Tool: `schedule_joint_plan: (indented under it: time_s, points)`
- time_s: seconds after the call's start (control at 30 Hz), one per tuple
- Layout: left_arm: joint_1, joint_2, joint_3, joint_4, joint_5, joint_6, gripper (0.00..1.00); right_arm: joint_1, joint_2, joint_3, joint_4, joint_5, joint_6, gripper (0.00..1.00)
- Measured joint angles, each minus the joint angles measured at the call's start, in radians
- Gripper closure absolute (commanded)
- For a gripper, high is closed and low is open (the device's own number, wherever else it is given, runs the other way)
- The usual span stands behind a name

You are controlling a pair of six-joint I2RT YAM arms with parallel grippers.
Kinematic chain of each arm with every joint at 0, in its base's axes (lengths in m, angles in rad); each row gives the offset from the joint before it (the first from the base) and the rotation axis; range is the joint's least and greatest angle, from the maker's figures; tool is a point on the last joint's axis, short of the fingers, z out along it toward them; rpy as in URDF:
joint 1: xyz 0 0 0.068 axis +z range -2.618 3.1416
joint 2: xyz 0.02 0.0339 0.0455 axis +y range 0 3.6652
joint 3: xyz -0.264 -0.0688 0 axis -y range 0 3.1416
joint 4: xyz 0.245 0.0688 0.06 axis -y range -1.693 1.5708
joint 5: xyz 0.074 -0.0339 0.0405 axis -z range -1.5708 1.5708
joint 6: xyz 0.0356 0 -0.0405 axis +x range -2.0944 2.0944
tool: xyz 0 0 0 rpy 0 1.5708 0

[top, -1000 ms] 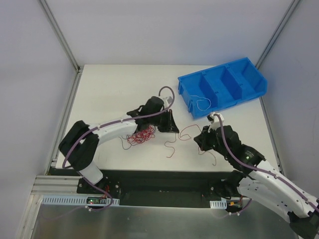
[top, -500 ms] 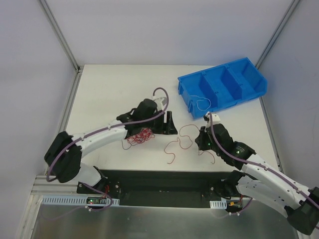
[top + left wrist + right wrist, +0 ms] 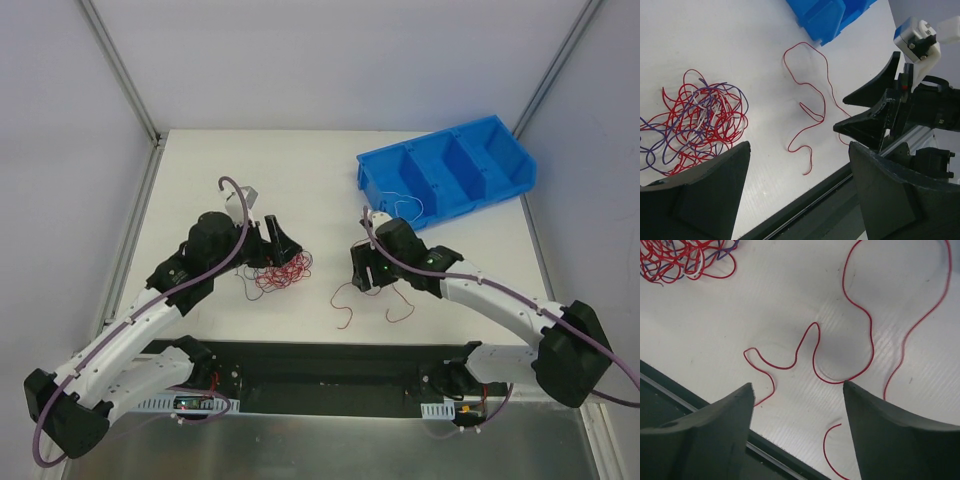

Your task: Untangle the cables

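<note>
- The left gripper (image 3: 268,243) had its 2 black, wedge-shaped plastic fingers (image 3: 705,195) spread wide apart, with nothing held between them.
- The cables, a fist-like tangle of very thin curly wires (image 3: 282,272), mostly glossy red with some violet and white strands, lay loose on the table just beside the left fingertips. In the left wrist view the tangle (image 3: 695,122) sat ahead of the left-hand finger, apart from it.
- The right gripper (image 3: 368,270) also stood wide open and gripped nothing. Its 2 matte black fingers (image 3: 715,435) hung above the tabletop.
- 1 loose red wire (image 3: 872,340), thin and smooth, curved in soft loops and an S-shaped bend on the surface ahead of and between the right fingers. It did not touch them.
- From above, that loose red strand (image 3: 338,297) lay between the 2 grippers, nearer the right one and clear of the tangle.
- The white tabletop (image 3: 790,300) looked matte, with fine parallel ribbing.
- A bright blue moulded-plastic bin (image 3: 372,190) with divided compartments stood beyond the right gripper. A thin pale wire (image 3: 405,208) curled in its nearest compartment.
</note>
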Motion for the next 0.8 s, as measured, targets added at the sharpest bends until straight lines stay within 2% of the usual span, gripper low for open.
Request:
schedule_joint_plan:
  time_s: [0.07,0.1,0.13,0.43,0.63,0.8]
  points:
    - [0.0,-0.016,-0.002,-0.006,-0.001,0.002,0.19,0.0,0.021,0.0,-0.004,-0.014,-0.016,0.04]
    - [0.0,-0.018,-0.004,-0.008,0.0,0.003,0.18,0.0,0.023,0.0,-0.005,-0.016,-0.021,0.0]
    - [0.0,-0.014,-0.005,-0.014,0.0,0.003,0.18,0.0,0.022,0.0,-0.004,-0.014,-0.035,0.03]
    - [0.0,0.047,-0.015,-0.023,0.007,0.023,0.17,-0.008,0.037,0.017,-0.008,0.073,-0.071,0.04]
    - [0.0,0.077,-0.015,-0.023,0.023,0.037,0.17,0.021,0.269,0.182,-0.037,0.181,-0.017,0.04]
    - [0.0,0.042,-0.025,-0.019,0.03,0.051,0.16,0.021,0.374,0.2,-0.077,0.218,-0.019,0.04]
